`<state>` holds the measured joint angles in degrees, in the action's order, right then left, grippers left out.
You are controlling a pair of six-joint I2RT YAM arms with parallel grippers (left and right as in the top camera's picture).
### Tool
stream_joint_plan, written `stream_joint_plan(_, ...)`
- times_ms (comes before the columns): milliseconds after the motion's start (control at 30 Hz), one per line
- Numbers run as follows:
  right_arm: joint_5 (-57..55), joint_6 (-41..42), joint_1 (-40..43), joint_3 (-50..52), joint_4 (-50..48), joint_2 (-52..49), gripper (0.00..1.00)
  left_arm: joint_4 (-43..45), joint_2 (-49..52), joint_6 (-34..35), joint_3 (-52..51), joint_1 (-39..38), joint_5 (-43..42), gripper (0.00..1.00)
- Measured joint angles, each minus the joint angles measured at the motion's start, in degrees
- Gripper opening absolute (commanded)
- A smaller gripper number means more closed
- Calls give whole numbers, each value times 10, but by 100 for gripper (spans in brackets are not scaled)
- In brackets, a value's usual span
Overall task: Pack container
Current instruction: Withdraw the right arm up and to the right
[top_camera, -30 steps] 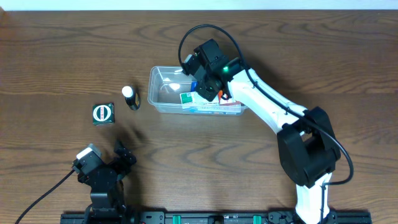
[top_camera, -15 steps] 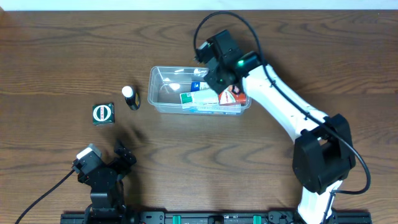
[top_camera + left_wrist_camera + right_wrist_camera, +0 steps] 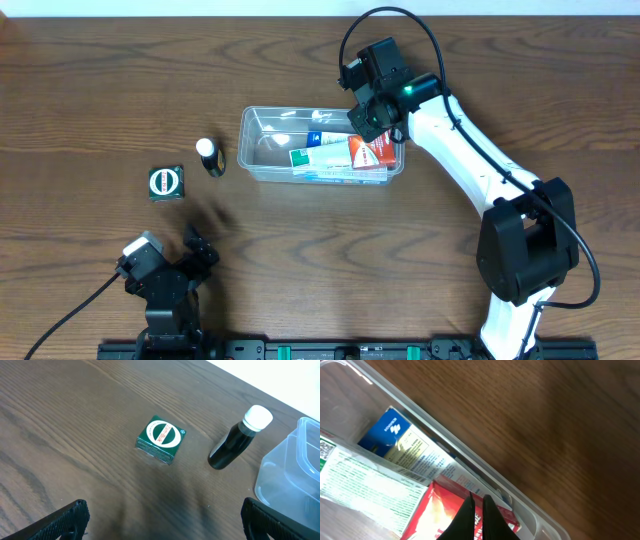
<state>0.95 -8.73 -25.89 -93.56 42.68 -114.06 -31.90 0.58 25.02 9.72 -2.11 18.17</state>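
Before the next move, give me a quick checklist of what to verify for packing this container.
1. Right gripper empty: ok, jaws shut on nothing.
2. Left gripper open: ok.
3. Room in container: ok, left end bare.
4. Red box inside container: ok.
5. Bottle packed: not ok, on the table.
6. Green box packed: not ok, on the table.

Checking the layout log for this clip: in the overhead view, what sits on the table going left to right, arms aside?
small green box → dark bottle with a white cap → clear container. The right arm overlaps the container's right end, so it has no place in the order.
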Motion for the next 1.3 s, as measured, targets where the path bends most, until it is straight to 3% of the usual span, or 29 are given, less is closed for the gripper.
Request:
stream_joint_plan(433,5,8,0,3,3,-53,3,0,0,0,0,0,0,98)
stream_joint_plan(767,6,8,-1,3,96,-54,1,0,0,0,0,0,0,98)
stream_joint_plan(800,6,8,-1,3,94,-54,2,0,0,0,0,0,0,98)
stream_joint_plan(867,6,9,-1,3,79,-54,15,0,0,0,0,0,0,98)
stream_joint_plan(1200,12,4,-1,-1,24,-29,27,0,0,0,0,0,0,98)
stream_joint_plan(1300,19,16,-1,-12,26,15,44,0,0,0,0,0,0,98)
